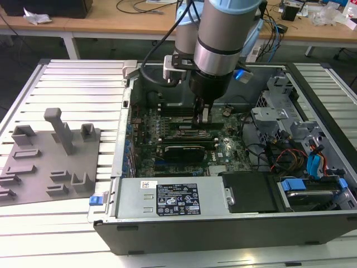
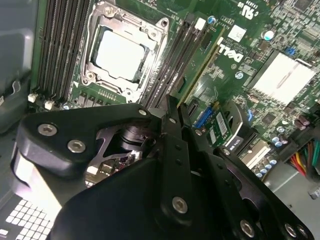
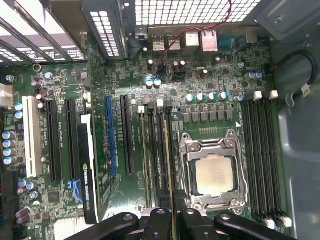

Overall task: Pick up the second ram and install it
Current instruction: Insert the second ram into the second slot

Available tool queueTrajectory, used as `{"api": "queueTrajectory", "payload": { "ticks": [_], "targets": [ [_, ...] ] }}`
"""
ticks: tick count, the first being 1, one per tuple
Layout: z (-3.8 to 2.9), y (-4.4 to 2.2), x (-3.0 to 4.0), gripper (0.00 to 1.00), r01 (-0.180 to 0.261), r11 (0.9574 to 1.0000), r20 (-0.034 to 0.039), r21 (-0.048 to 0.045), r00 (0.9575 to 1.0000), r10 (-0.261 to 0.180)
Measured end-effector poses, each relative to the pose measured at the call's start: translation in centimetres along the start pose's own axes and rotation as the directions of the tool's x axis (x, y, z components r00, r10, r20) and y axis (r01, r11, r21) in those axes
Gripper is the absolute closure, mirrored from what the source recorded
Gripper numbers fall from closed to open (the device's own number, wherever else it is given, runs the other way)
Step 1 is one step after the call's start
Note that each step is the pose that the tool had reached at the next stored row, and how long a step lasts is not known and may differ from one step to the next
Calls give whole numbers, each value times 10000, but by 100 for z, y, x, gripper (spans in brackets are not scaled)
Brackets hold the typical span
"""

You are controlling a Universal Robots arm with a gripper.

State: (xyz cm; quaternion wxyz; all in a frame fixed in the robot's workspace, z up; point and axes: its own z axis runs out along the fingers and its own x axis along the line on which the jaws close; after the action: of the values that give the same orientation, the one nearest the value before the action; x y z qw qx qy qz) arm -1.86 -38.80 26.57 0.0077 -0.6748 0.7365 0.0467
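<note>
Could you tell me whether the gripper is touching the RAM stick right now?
Touching. In the second wrist view, the gripper has its fingertips pinched on the edge of the green RAM stick, which hangs above the motherboard, not in a slot.

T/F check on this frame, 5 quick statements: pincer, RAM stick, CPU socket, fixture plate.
1. The pincer is shut on the second ram. True: its fingertips pinch the green stick's edge in both wrist views.
2. The stick stands among the memory slots beside the processor socket. False: it hangs from the gripper above the motherboard, not in a slot.
3. The processor socket is covered by a heatsink. False: the socket is open and the chip's bare metal lid shows.
4. The grey fixture plate lies inside the computer case. False: it lies outside the case, on the slatted table toward the exterior view's left.
5. The arm hangs over the fixture plate. False: it reaches down into the case, over the motherboard.
</note>
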Motion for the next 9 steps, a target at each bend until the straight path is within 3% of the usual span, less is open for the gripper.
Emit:
{"api": "queueTrajectory", "payload": {
  "ticks": [9],
  "targets": [
    [165, 105, 16, 86, -2, 10000, -28, 2, 10000, 2]
  ]
}}
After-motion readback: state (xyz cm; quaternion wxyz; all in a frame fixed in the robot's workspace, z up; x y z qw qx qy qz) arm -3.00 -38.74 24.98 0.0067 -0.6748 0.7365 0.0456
